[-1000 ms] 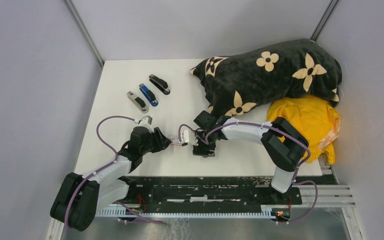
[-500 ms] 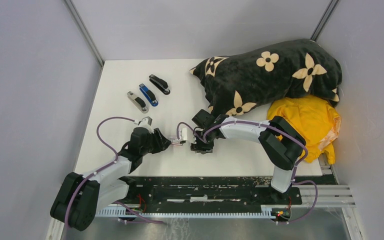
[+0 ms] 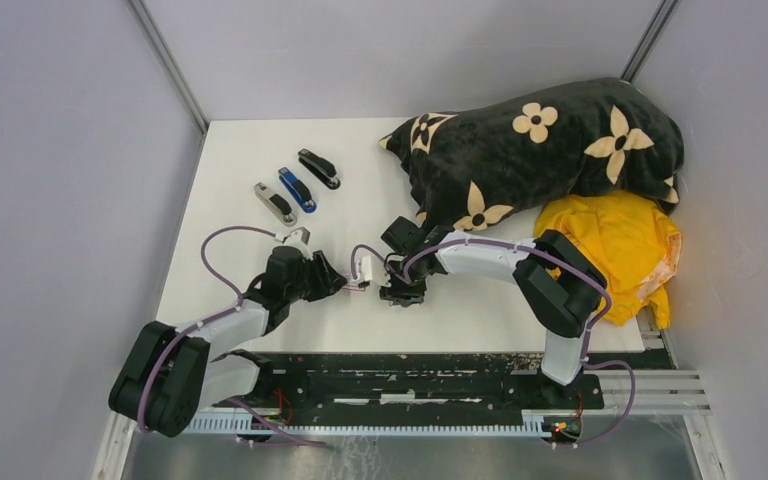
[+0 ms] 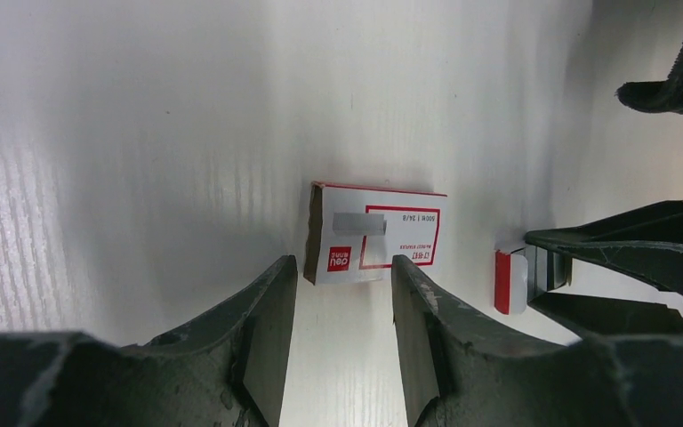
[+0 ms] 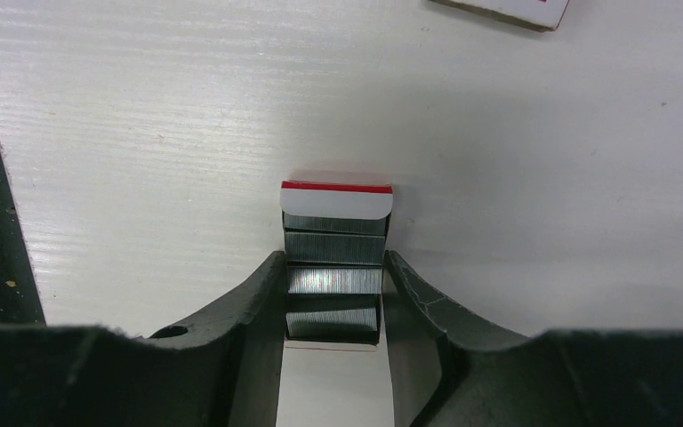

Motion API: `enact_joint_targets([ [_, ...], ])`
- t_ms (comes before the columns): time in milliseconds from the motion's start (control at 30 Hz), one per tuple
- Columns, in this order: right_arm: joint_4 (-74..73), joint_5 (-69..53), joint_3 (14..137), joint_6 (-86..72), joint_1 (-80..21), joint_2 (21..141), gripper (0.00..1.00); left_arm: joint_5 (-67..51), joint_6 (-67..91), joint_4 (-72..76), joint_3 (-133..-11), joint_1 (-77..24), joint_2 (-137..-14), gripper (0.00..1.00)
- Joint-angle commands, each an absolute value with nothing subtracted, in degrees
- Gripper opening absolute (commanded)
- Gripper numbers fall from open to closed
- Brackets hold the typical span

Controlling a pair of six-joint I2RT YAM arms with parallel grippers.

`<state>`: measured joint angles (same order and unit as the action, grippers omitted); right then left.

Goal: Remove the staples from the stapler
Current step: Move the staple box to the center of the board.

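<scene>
Grey walls closed in a white table [image 3: 260, 200]. At its far left lay three staplers in a row: a grey one [image 3: 275, 203], a blue one [image 3: 298, 190] and a black one [image 3: 319, 168]. A black flowered blanket [image 3: 550, 140] and a yellow cloth [image 3: 610, 245] were heaped on the right.

The staples [image 5: 333, 249] lay as several grey strips stacked in a small open cardboard tray [image 5: 336, 189] near the middle of the table, well apart from the staplers. The right gripper [image 5: 333, 260] straddled that tray, its fingers pressed against both long sides, gripping it. Just beside it to the left lay a white-and-red box [image 4: 391, 236], flat on the table. The left gripper [image 4: 338, 267] hovered over the box's near corner with its fingers parted and nothing between them.
</scene>
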<state>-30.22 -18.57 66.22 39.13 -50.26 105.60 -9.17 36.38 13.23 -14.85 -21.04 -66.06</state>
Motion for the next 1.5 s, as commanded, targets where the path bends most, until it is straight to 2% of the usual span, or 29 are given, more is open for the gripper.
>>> enact_joint_targets([
  [0, -29.9, -19.8, 69.9, 41.1, -50.6, 107.7, 0.44, -8.5, 35.1, 10.2, -17.7, -21.2, -68.1, 0.51],
  [233, -31.1, -21.0, 73.9, 41.0, -50.6, 110.4, 0.44, -4.5, 33.8, 6.9, -18.9, -21.2, -67.4, 0.51],
  [700, -32.6, -22.0, 82.8, 39.6, -51.2, 116.9, 0.44, -5.9, 32.4, 7.5, -21.0, -21.2, -72.3, 0.46],
  [1467, -32.5, -18.4, 86.2, 39.3, -50.0, 118.9, 0.44, -8.0, 30.3, 4.0, -24.0, -21.2, -77.9, 0.36],
])
